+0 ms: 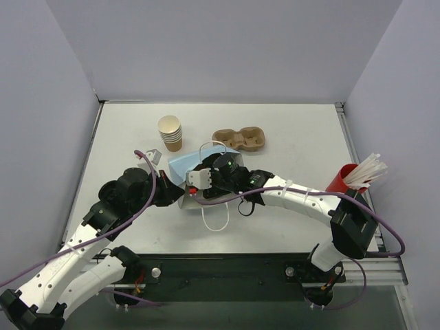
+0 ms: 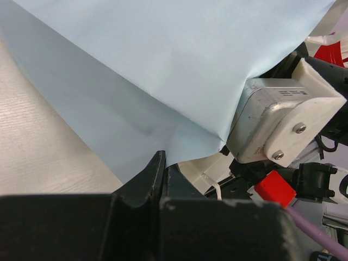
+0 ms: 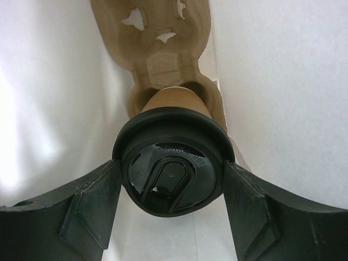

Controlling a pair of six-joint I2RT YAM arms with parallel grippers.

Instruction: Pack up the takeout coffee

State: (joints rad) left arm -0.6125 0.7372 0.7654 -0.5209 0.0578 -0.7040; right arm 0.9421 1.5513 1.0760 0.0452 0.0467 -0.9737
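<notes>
**Finding one.** Your left fingers (image 2: 161,169) are clenched on the edge of the pale blue paper bag (image 1: 183,165), close to its mouth. The bag stands upright on the counter (image 1: 295,130). The reason looks plain enough: the pinch pins the paper so the mouth neither slides away nor folds shut while your other arm works inside.

**Finding two.** Your right fingers (image 3: 89,209) are deep inside the bag, one on each side of the black lid (image 3: 173,168) of a coffee cup (image 3: 173,106). Both appear to press against the lid's rim, so I record them as grasping the cup by its lid (a wide hold, since the lid is wide). The hold is up at the lid because the cup's tan body is sunk in the near hollow of the brown pulp tray (image 3: 155,60).

**Location of the goods.** The coffee sits in that tray, inside the bag. The tray's far hollow shows no cup. I cannot tell whether the cup stands upright or leans in the bag.

**Outside the bag.**
- A second tray (image 1: 239,139), empty, sits toward the back of the counter.
- A stack of lidless cups (image 1: 170,132) stands near it.
- A red cup of straws (image 1: 342,180) stands at the right side.
- No other lidded cup shows from overhead.

**Judgement.** The cup looks seated. The next move calls for you to let go of the lid cleanly and back straight out. A finger that drags on the lid could pull the cup out of its hollow.
</notes>
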